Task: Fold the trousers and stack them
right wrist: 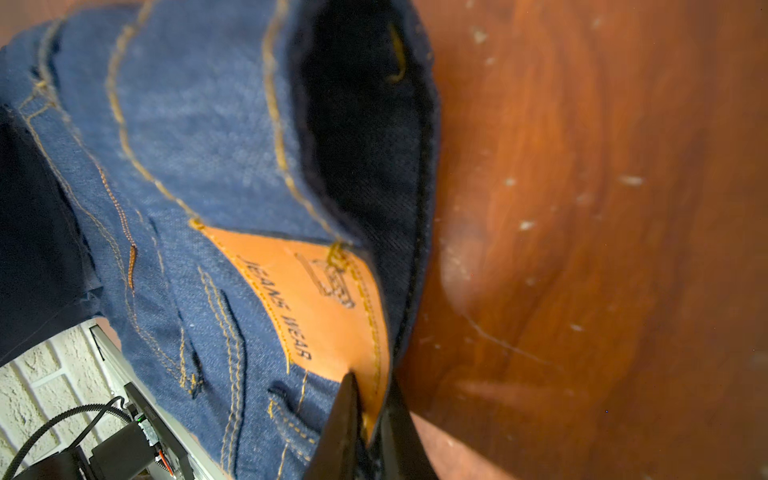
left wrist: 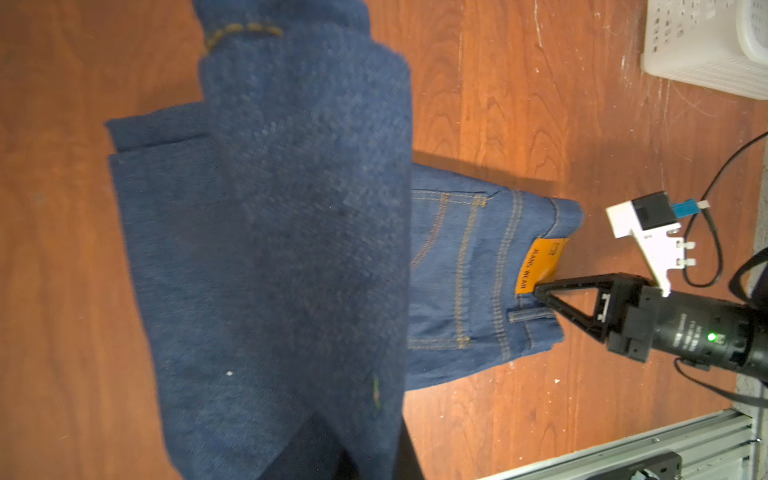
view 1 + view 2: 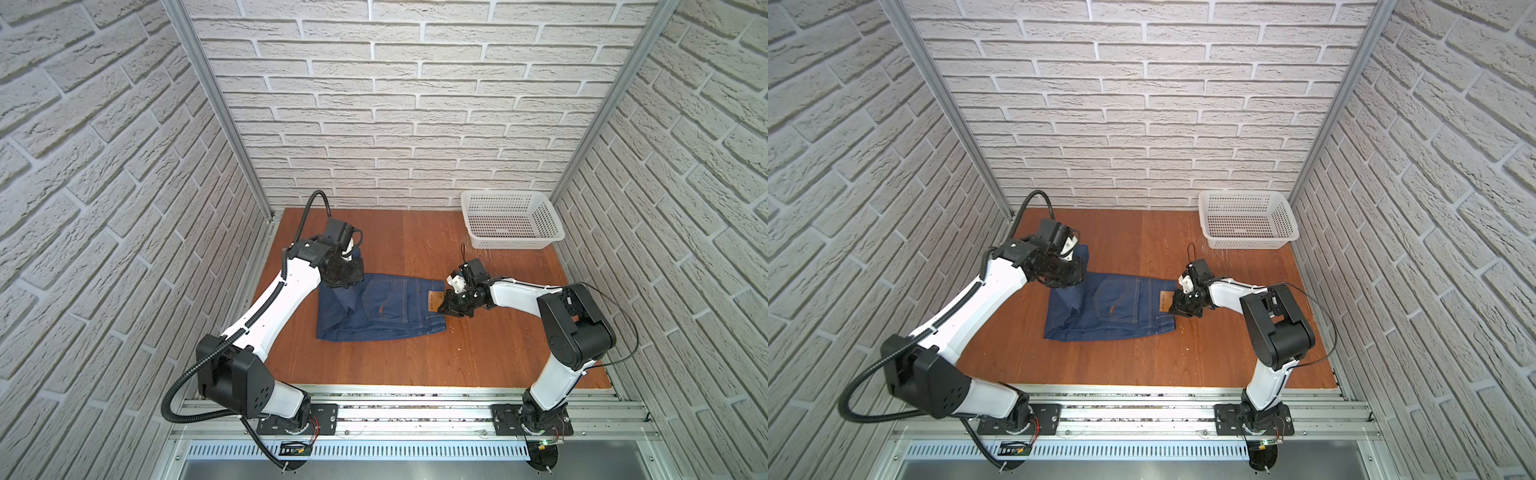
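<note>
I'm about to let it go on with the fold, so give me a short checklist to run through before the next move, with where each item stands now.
1. Hold of the right gripper on the jeans at the patch: ok, jaws shut on the waistband edge.
2. Hold of the left gripper on the leg: ok, denim drapes before its wrist camera, though the fingers are hidden.
3. Leg hems aligned: cannot tell, covered by cloth.
4. Bare table around the jeans: ok.
5. The basket apart from both arms: ok, in the far right corner.
</note>
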